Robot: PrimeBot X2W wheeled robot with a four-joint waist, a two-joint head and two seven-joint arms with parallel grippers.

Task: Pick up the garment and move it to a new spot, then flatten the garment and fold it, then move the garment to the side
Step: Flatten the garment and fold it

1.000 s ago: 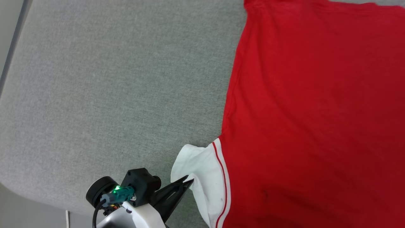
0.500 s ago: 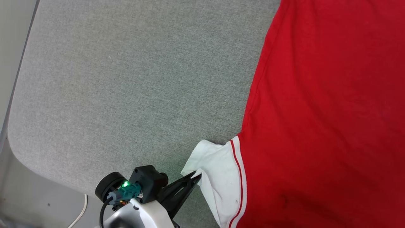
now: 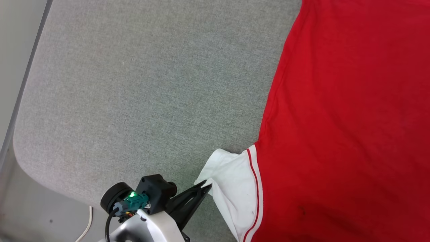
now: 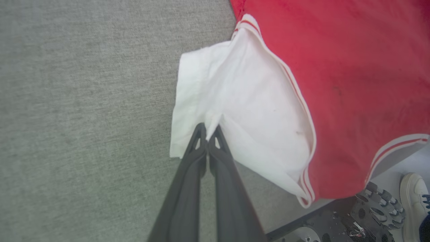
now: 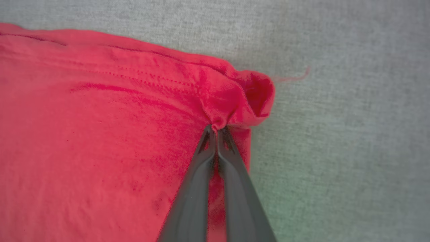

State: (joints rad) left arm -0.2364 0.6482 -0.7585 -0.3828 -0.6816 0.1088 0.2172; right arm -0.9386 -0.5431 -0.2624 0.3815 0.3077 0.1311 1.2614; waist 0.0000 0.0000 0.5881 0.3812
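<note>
Red garment (image 3: 352, 117) flat on grey counter (image 3: 134, 101), right side.
I see left jaws pinching the white sleeve (image 3: 231, 181), pointing left; red body's long axis runs away from me; right jaws clamp a hemmed red corner (image 5: 255, 90).

The table (image 3: 134, 101) is covered in fuzzy grey cloth and has a round corner at the near left. The red shirt (image 3: 336, 117) lies spread out on its right side, with a white sleeve (image 3: 235, 181) close to the near edge. A thin loose thread (image 5: 293, 78) lies on the grey cloth beside one bunched-up shirt corner.
</note>
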